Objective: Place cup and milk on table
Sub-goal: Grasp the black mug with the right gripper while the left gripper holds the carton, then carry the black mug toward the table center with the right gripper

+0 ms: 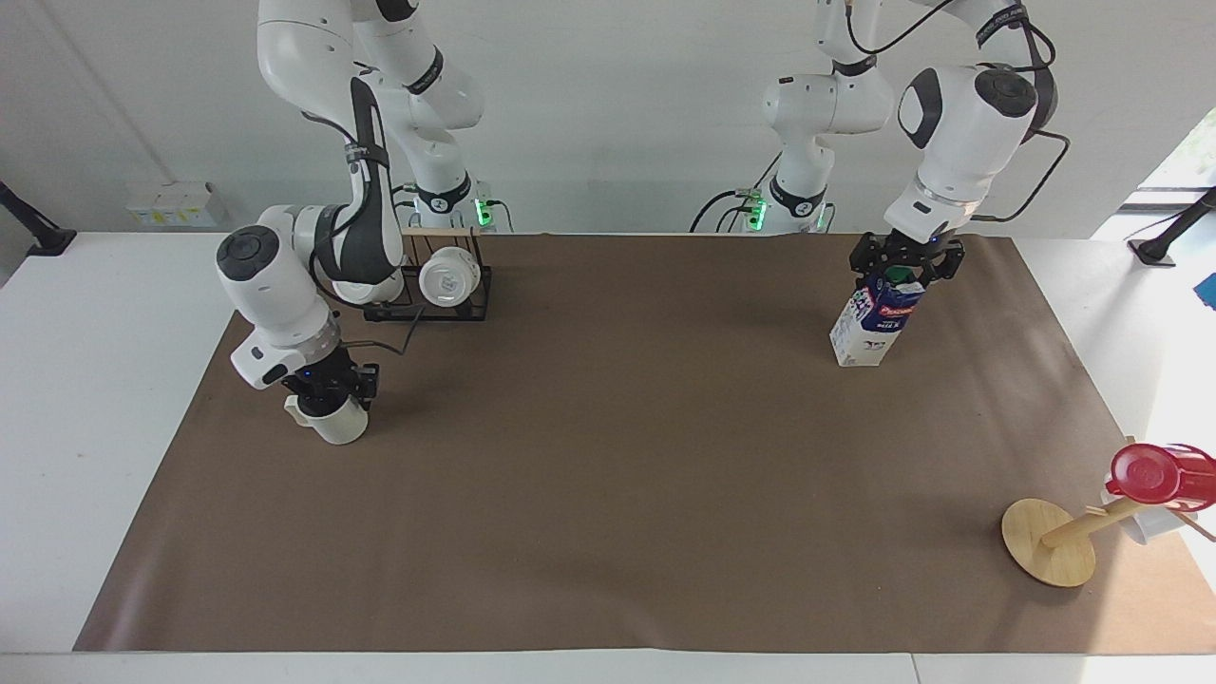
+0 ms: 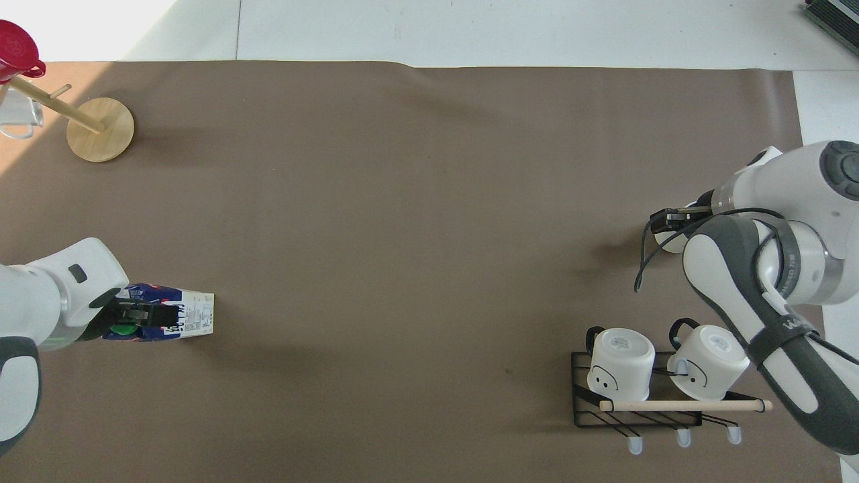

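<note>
The off-white ribbed cup (image 1: 334,426) stands on the brown mat of the table (image 1: 608,456) at the right arm's end; in the overhead view only a sliver of it (image 2: 666,241) shows under the arm. My right gripper (image 1: 328,389) is down on its rim and closing on it; it also shows in the overhead view (image 2: 671,219). The milk (image 1: 866,334) stands on the mat at the left arm's end; it also shows in the overhead view (image 2: 184,320). My left gripper (image 1: 902,268) sits over its green-capped top; it also shows in the overhead view (image 2: 137,314).
A black wire rack (image 1: 470,302) with two smiley-faced white mugs (image 2: 621,362) stands nearer to the robots than the cup. A wooden mug tree (image 1: 1050,543) with a red cup (image 1: 1154,475) stands at the mat's corner farthest from the robots, at the left arm's end.
</note>
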`<action>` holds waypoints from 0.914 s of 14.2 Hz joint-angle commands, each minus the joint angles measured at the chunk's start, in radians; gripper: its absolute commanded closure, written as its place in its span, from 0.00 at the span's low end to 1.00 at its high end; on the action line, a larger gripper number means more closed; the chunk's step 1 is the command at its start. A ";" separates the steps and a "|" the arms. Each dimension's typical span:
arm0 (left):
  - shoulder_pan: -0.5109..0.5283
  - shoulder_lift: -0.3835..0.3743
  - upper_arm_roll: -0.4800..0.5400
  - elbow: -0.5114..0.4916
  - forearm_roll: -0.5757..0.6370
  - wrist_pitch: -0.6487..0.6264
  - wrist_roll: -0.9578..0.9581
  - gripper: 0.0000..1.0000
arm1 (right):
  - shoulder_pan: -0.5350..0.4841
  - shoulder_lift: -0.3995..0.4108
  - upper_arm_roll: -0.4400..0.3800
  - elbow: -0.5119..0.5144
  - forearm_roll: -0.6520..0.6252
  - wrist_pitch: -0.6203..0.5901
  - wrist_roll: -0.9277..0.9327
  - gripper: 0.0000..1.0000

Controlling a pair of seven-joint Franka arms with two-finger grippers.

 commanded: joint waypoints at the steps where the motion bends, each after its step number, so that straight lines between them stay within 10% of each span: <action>1: 0.017 -0.029 -0.002 -0.031 -0.005 0.019 0.024 0.08 | -0.001 -0.004 0.001 -0.001 -0.010 0.003 -0.020 1.00; 13: 0.019 -0.029 -0.002 -0.030 -0.002 0.027 0.025 0.35 | 0.123 -0.011 0.007 0.190 -0.019 -0.224 0.182 1.00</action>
